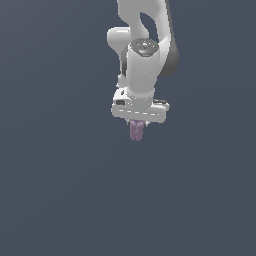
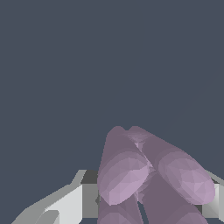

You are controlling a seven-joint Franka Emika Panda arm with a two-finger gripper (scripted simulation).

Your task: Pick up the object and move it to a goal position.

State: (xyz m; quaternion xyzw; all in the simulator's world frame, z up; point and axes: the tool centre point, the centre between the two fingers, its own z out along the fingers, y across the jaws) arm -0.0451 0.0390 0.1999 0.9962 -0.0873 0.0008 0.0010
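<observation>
The white fingers (image 1: 136,125) squeeze the small purple bundle of round-ended rods (image 1: 136,130), which sticks out just below them. Keep squeezing tight and move slowly, so it does not slip.

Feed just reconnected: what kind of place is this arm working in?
Probably a bare simulated test scene: flat slate-grey background everywhere, one white arm, and a mauve rod bundle between its fingers. No furniture shows.
</observation>
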